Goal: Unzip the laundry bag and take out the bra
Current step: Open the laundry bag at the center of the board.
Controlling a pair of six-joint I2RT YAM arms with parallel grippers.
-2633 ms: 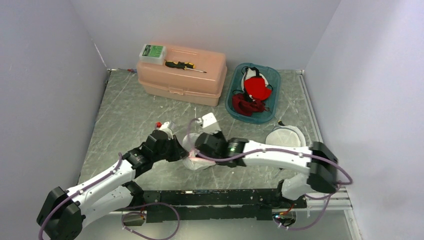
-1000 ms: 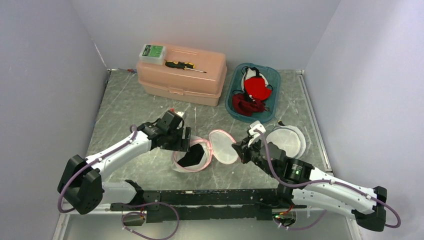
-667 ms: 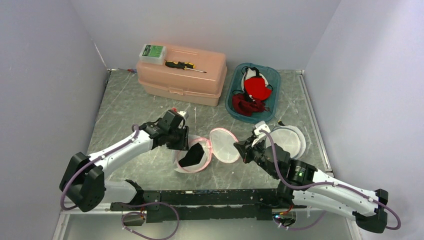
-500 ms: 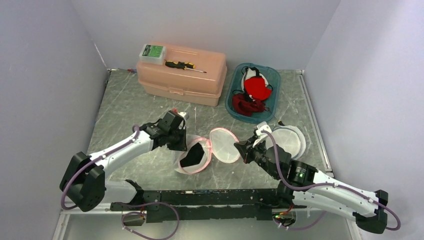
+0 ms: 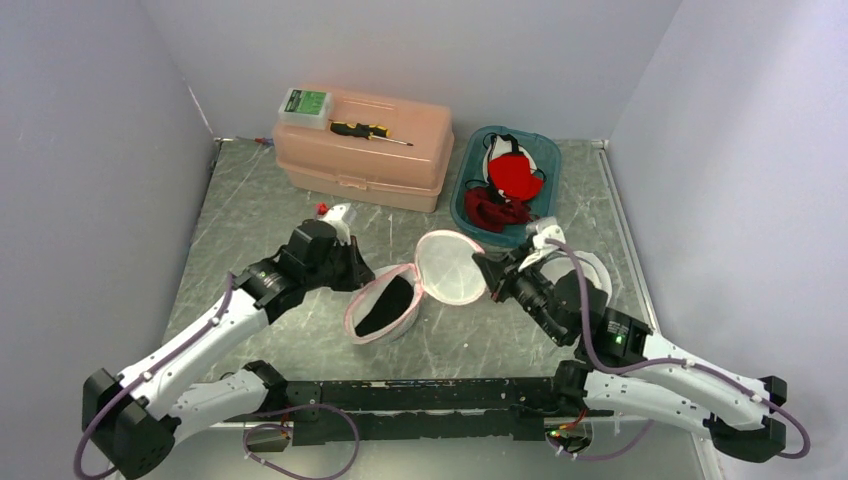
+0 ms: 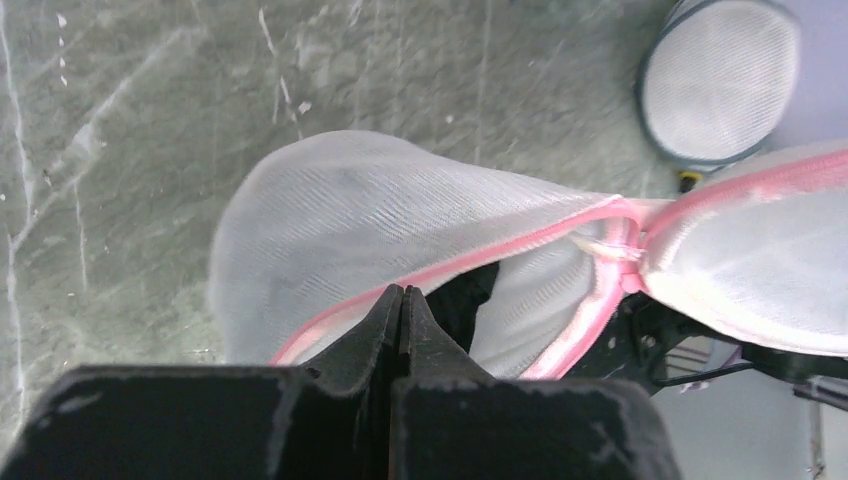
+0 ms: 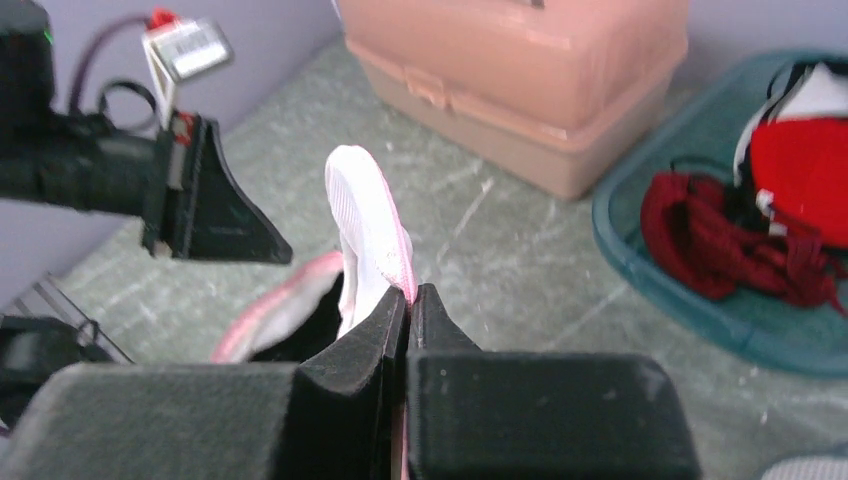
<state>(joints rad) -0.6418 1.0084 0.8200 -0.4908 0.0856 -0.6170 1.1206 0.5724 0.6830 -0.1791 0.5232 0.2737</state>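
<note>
We find the left jaws clenched on the pink zipper edge of the round white mesh laundry bag (image 5: 448,270) (image 6: 380,220) (image 7: 368,222), gripping the lower shell. The right jaws are clenched on the pink edge of the upper shell, which stands tilted up and away from the lower one, so the bag lies open between the two sets of jaws. The black fabric bra (image 5: 383,310) (image 6: 466,298) (image 7: 318,322) sits inside the lower shell, just beyond the left jaws and just below the right jaws, with neither set touching it. The lower shell hangs above the grey marbled counter (image 5: 260,210). To the right of the right jaws lies a second round mesh bag with grey trim (image 5: 585,275) (image 6: 718,80). Well beyond both sets of jaws stand a peach plastic toolbox (image 5: 365,160) (image 7: 520,80) and a teal plastic tray (image 5: 462,205) (image 7: 640,250) of red and white garments.
</note>
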